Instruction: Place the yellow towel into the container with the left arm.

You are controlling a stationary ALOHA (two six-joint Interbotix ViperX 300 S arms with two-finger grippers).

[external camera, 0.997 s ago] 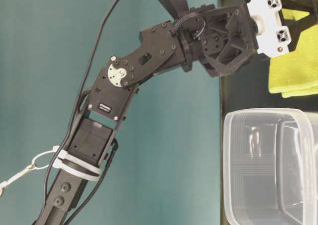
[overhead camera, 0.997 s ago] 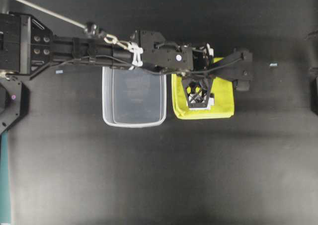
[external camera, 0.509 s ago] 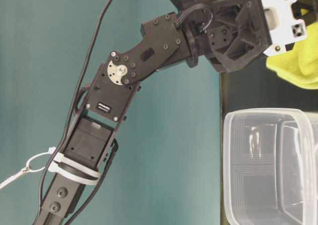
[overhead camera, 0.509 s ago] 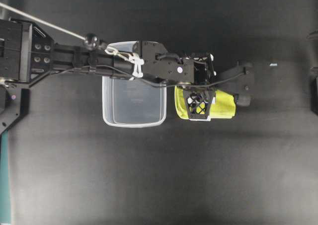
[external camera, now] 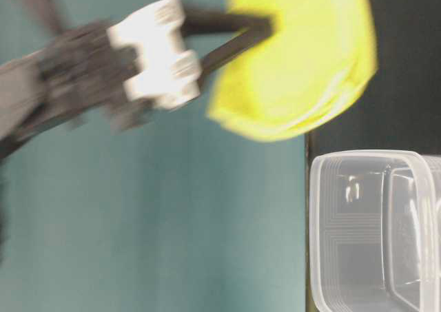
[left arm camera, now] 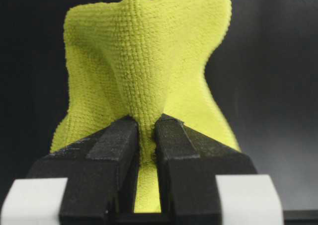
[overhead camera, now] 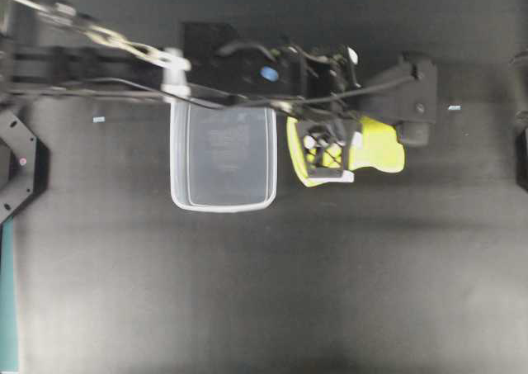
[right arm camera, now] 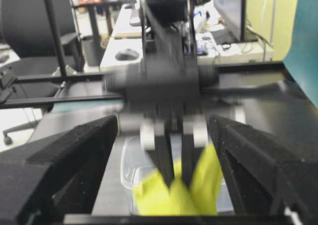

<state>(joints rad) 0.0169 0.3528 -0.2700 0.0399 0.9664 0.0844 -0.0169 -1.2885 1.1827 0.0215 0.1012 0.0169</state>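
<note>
A: What's different from a second ago?

B: Then the left pincer stood wide open over the yellow towel, which lay flat on the bench. Now its jaws are nearly shut on a ridge of cloth, and the towel is bunched up and hanging from them.

A: Clear of the bench?

B: In the table-level view it hangs free above the bench edge, so I judge it lifted. The arm is motion-blurred, so it is moving.

A: And the container?

B: Unmoved and empty, just beside the towel at its nine o'clock in the overhead view.

A: The right pincer?

B: Wide open as before, holding nothing, facing the scene.

A: So the task?

B: Grasp made; carrying it over the rim and letting go remain.
</note>
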